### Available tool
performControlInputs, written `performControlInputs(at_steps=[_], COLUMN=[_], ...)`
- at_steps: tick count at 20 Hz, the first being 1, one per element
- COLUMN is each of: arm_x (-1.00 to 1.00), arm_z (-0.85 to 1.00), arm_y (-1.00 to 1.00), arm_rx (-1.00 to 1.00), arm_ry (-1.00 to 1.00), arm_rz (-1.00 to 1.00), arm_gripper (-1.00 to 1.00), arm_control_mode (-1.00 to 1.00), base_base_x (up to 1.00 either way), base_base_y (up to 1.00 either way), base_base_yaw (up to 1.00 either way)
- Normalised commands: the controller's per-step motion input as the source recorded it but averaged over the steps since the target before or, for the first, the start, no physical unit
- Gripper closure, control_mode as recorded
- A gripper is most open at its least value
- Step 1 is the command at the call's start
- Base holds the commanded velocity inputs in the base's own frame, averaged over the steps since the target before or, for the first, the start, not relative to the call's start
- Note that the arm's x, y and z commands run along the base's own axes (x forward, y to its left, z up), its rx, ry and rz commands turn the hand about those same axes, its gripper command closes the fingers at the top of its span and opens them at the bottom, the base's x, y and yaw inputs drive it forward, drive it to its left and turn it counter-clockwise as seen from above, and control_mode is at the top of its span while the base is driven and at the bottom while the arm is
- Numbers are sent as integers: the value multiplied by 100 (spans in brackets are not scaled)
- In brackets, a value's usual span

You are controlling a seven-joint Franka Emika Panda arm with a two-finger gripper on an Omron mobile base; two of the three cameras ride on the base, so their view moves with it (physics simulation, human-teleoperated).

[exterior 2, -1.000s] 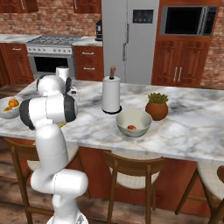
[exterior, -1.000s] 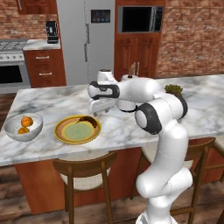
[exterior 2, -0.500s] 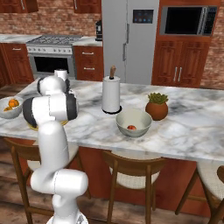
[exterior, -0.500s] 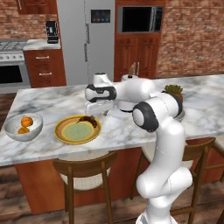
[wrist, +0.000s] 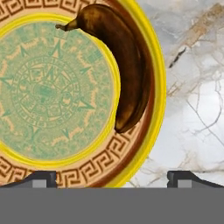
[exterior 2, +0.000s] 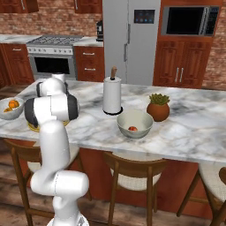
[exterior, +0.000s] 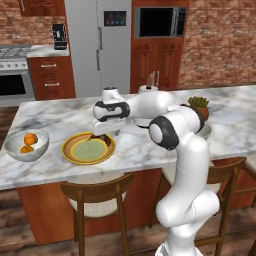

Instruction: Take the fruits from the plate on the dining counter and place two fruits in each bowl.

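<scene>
Hand view: dark brown banana [wrist: 127,70], curved and overripe-looking, lying along the right-hand rim of the plate [wrist: 52,175], stem toward the upper left of the frame, blunt end pointing to lower centre. Last fruit left on that plate, judging by the bare green centre. Likely light and soft, skin smooth and a little slippery; a bruised, mushy body probable, so a gentle squeeze called for. Best hold across the thick middle of the curve, jaws set square to its length, not at the thin stem nor the tapering end, where a slip seems likely. Rim slope beneath may let it roll toward the plate's centre when touched.

Fingertips [wrist: 41,177] spread wide at the bottom of the frame, nothing between them, poised above the plate's near edge and the marble beside it.

Left base view: gripper [exterior: 102,131] hanging just over the plate's upper right edge, centre-left of the frame, on the dining counter [exterior: 60,117]. Whitish bowl [exterior: 26,145] at far left, two orange fruits [exterior: 29,142] inside, not full yet.

Right base view: grey bowl [exterior 2: 135,123] at centre, one reddish fruit [exterior 2: 132,129] in it, room for one more. Paper-towel roll [exterior 2: 112,95] and potted plant [exterior 2: 158,107] close by, to be cleared on the way over.
</scene>
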Motion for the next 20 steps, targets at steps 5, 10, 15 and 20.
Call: performControlInputs(at_steps=[5,10,15,20], arm_x=[15,10,1,3], arm_z=[0,-3,-7,-16], arm_y=[29,13,-7,-8], arm_rx=[-2,0,0,0], arm_ry=[0,0,0,0], arm_rz=[-8,-7,-3,-4], arm_gripper=[-100,-100,-100,-100], arm_control_mode=[-100,-100,-100,-100], base_base_x=[0,0,0,0], base_base_y=[0,0,0,0], base_base_yaw=[0,0,0,0])
